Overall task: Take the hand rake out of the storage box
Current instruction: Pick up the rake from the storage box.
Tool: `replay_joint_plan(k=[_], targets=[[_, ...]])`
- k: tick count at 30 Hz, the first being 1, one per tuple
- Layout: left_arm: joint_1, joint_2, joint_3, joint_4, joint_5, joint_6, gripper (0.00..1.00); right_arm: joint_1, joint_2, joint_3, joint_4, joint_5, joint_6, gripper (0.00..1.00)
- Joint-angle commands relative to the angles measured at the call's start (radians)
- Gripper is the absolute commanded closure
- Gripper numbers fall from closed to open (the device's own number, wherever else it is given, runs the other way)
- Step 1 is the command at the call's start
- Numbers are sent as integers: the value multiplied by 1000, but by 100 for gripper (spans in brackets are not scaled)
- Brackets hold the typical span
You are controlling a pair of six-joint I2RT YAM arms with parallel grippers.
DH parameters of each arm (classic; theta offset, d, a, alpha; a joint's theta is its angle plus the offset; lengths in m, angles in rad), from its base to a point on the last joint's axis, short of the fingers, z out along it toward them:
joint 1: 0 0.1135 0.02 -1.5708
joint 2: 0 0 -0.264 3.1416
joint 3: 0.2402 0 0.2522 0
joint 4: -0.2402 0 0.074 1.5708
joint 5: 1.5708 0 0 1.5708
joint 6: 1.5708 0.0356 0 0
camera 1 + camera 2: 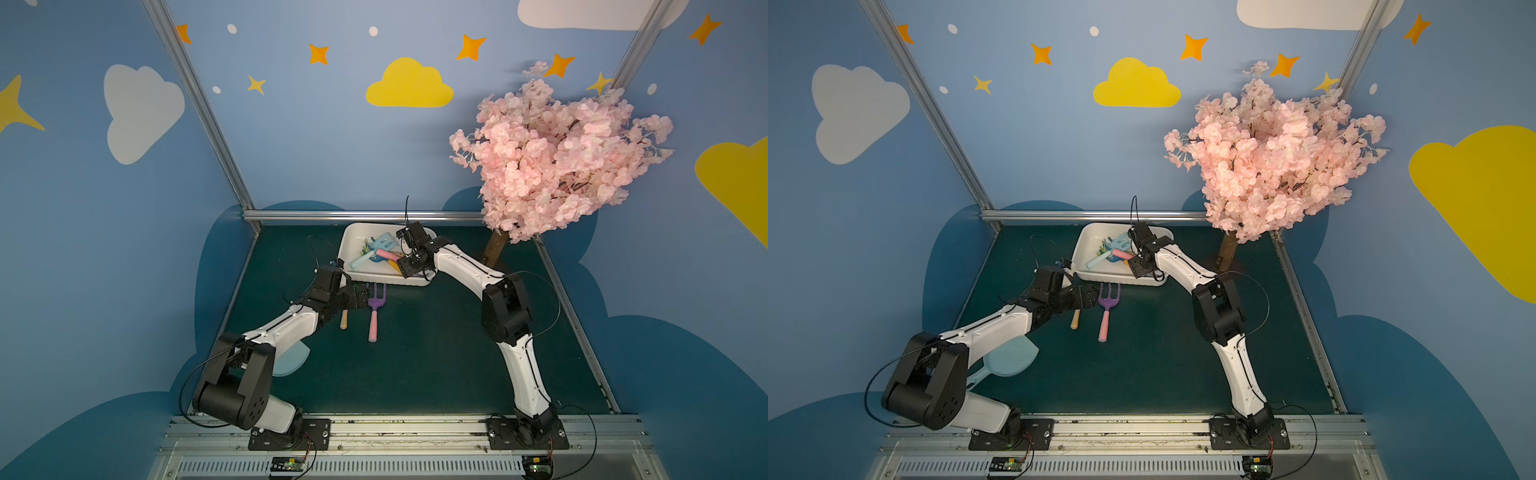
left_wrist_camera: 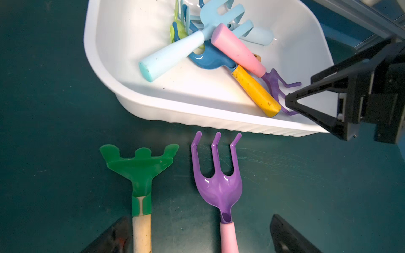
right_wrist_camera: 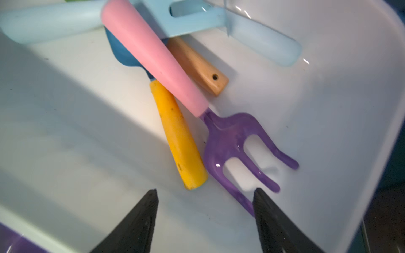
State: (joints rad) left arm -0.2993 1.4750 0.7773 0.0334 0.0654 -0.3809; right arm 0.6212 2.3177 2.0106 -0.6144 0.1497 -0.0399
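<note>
Rake [image 3: 232,140] sits in box [image 3: 339,98] by right gripper [image 3: 205,195], jaws apart and empty; left gripper [image 2: 200,218] also wide (likely light, stiff, slick plastic: pinch mid pink handle [image 3: 153,59], not tines).

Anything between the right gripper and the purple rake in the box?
Nothing visible. The right gripper hangs open over the purple rake in the box; its pink handle lies atop the yellow handle.
</note>
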Motion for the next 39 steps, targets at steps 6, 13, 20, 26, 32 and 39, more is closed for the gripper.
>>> replay_joint_plan(k=[6,13,20,26,32,39], targets=[[10,-25,-9,57,67,0,0,-11,107,56,246,-125,-218,22],[10,-2,1,90,100,-15,0,-30,221,185,265,-139,-229,26],[11,30,29,128,112,8,0,-34,278,275,254,-129,-249,39],[18,52,116,118,126,22,0,-43,283,277,269,-128,-258,56],[21,15,95,133,115,24,0,-58,288,273,287,-151,-318,69],[25,-28,81,118,130,22,0,-69,272,285,271,-189,-335,80]])
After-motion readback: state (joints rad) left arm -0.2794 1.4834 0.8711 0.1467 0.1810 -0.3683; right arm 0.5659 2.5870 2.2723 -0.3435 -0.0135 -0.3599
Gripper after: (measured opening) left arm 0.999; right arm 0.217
